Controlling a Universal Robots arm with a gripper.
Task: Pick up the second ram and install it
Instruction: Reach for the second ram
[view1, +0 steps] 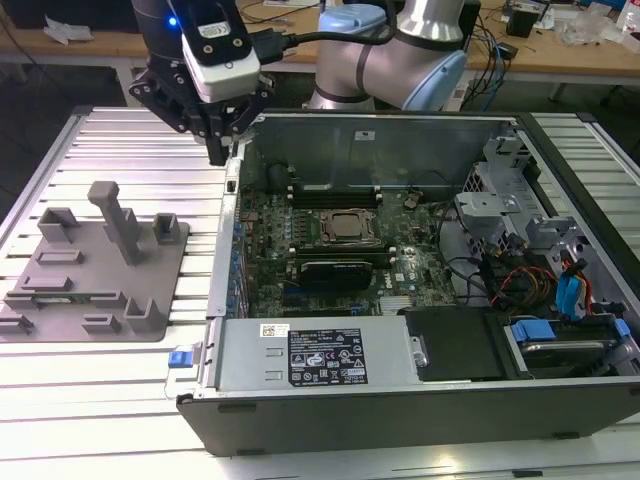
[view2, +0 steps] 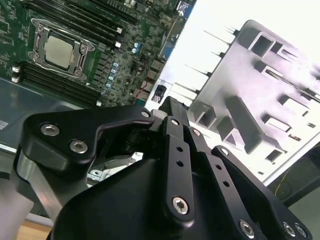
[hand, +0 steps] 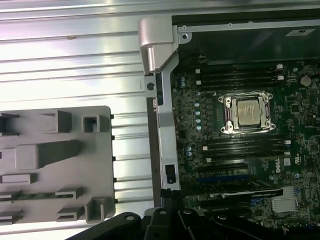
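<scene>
The second ram (view1: 78, 297) is a thin dark green stick standing on its long edge in slotted holders of the grey fixture plate (view1: 150, 280), at the exterior view's left. In the first wrist view the ram (hand: 30, 196) shows as a green strip between the plate's (hand: 60, 165) small holders. My gripper (view1: 218, 152) hangs above the back part of the open computer case's left wall (view1: 228, 250), fingers together and nothing seen between them. It is well apart from the ram. Black memory slots (hand: 240, 145) flank the CPU socket (hand: 248, 112) on the motherboard.
The case's back wall (view1: 400, 130) and side walls stand up around the motherboard. A labelled power supply (view1: 320, 355) sits at the front, and drive cages with cables (view1: 560, 290) on the exterior view's right. Upright posts (view1: 118, 215) rise from the fixture plate. Ribbed metal table (view1: 130, 130) surrounds everything.
</scene>
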